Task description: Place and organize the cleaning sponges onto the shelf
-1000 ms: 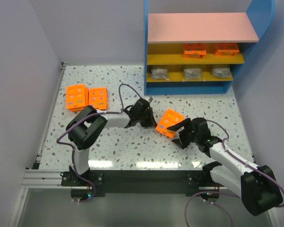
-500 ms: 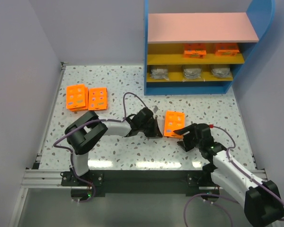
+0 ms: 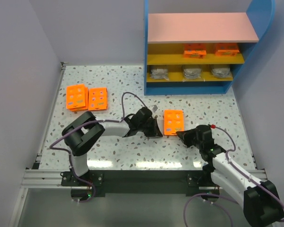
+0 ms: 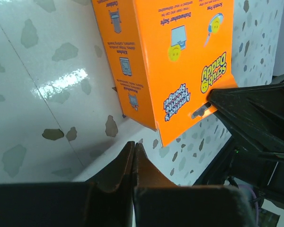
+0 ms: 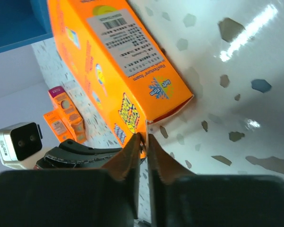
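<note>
One orange cleaning sponge pack (image 3: 173, 122) lies flat on the table in front of the shelf (image 3: 199, 28). My right gripper (image 3: 180, 135) is shut on the thin flap at its near corner (image 5: 143, 138). My left gripper (image 3: 158, 132) is shut and empty, its tips (image 4: 134, 145) just off the pack's (image 4: 180, 56) left side. Two more orange packs (image 3: 87, 97) lie at the table's left. On the shelf's upper yellow board stand two orange packs (image 3: 195, 50) (image 3: 226, 49). Three grey wrapped pads (image 3: 192, 72) rest on the lower board.
The shelf's blue side wall (image 3: 146, 56) rises behind the held pack. White walls close in the speckled table (image 3: 118, 146) on the left and right. The right arm's black finger (image 4: 255, 109) shows beside the pack in the left wrist view.
My right gripper has closed from wide open onto the pack's near corner. The pack has turned from tilted to nearly square with the table. The left gripper slid slightly right, staying shut.
</note>
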`<state>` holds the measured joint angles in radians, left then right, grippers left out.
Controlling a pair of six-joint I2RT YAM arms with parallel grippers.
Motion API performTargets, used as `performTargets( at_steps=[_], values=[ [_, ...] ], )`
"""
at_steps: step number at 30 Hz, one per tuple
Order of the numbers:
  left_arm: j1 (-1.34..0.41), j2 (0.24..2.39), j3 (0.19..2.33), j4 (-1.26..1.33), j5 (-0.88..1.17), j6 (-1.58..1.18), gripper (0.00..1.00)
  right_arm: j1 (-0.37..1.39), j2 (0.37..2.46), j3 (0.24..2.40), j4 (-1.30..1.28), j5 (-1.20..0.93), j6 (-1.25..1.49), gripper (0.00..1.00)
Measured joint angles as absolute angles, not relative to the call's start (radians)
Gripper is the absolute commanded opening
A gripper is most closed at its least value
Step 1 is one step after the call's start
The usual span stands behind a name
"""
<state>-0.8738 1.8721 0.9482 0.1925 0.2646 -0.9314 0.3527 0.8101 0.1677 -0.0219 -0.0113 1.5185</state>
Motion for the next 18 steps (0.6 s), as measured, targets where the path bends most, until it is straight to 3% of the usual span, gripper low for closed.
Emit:
performTargets(
  at_steps=[1,9,18],
  values=[
    [-0.874,1.857,0.942,0.19,0.262,-0.931,0.0,0.35,0.801,0.17,-0.023,-0.01,1.516,0.0],
    [-0.839,1.598,0.889,0.059,0.184,-0.924,0.0,0.345,0.658,0.249,-0.155,-0.022,1.475,0.0],
    [-0.618,1.211,0.889,-0.157,0.013,-0.895,0.0,0.339,0.566,0.486,-0.255,-0.135,1.448,0.0]
  ],
)
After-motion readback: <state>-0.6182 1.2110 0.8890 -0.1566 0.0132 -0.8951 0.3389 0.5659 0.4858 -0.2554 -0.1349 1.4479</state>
